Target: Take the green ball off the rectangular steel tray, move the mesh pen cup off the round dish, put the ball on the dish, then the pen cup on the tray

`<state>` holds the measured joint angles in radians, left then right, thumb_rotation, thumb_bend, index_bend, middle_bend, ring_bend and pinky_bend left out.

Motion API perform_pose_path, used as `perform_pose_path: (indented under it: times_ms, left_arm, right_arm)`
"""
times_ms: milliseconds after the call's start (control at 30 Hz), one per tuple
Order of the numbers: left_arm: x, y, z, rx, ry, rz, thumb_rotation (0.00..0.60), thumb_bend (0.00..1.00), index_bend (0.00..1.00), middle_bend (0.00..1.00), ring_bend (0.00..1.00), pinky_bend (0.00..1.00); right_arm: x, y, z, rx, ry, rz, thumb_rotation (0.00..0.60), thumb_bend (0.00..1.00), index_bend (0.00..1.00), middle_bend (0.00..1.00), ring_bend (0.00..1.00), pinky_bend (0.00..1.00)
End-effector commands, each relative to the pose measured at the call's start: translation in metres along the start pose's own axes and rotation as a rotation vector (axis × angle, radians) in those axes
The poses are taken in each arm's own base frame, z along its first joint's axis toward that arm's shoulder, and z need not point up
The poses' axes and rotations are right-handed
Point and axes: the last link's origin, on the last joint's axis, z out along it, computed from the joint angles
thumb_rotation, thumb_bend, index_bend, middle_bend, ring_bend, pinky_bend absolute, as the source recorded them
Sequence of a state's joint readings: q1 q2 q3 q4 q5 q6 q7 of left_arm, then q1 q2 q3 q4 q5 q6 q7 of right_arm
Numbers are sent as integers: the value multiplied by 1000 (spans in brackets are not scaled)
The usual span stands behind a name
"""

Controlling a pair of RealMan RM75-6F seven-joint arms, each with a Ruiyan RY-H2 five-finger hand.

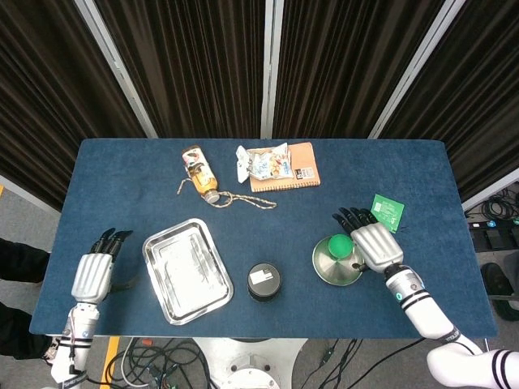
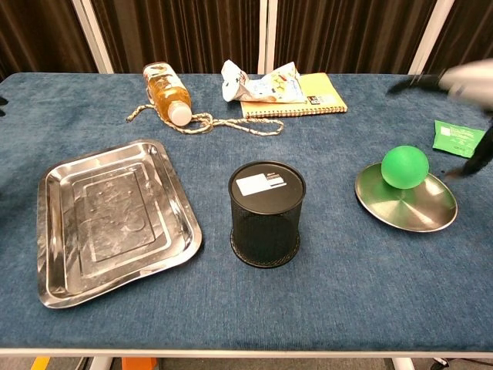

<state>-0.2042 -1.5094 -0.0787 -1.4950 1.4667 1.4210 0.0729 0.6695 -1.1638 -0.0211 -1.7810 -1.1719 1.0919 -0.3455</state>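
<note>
The green ball (image 1: 340, 245) (image 2: 404, 167) sits on the round steel dish (image 1: 332, 270) (image 2: 408, 206) at the right. My right hand (image 1: 375, 243) (image 2: 467, 74) hovers just right of the ball, fingers spread and holding nothing; it is blurred in the chest view. The black mesh pen cup (image 1: 263, 281) (image 2: 266, 212) stands on the blue table between dish and tray, its solid end with a white label facing up. The rectangular steel tray (image 1: 186, 270) (image 2: 115, 220) lies bare at the left. My left hand (image 1: 96, 271) hovers left of the tray, fingers stretched out.
At the back lie a bottle of orange liquid (image 1: 199, 172) (image 2: 166, 91), a rope (image 1: 243, 200), a snack bag (image 1: 263, 162) and an orange notebook (image 1: 296, 174). A green packet (image 1: 388, 211) (image 2: 458, 139) lies just behind my right hand.
</note>
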Motion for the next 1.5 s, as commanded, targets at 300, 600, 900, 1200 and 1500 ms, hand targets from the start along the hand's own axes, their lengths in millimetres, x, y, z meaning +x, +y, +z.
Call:
perform_pose_path:
  times_ms: [300,600,900,1200,1500]
  left_arm:
    - [-4,83,14,-305,-125,-66,600,77,153,156,78,232]
    - [-13,147,17,-530,-260,-75,600,70,109,80,32,215]
    - [-28,180,42,-667,-262,61,600,68,55,0,0,94]
    - [-43,197,57,-734,-356,117,600,68,54,0,0,93]
    - [-50,208,68,-778,-432,169,600,82,56,27,0,96]
  right_arm:
    - [52,37,-92,-72,449,217,600,0,0,0,0,33]
    - [47,59,-98,-109,453,265,600,0,0,0,0,33]
    - [43,68,-104,-117,467,280,600,0,0,0,0,34]
    - [41,76,-104,-130,467,285,600,0,0,0,0,33]
    - [38,78,-103,-135,454,284,600,0,0,0,0,33]
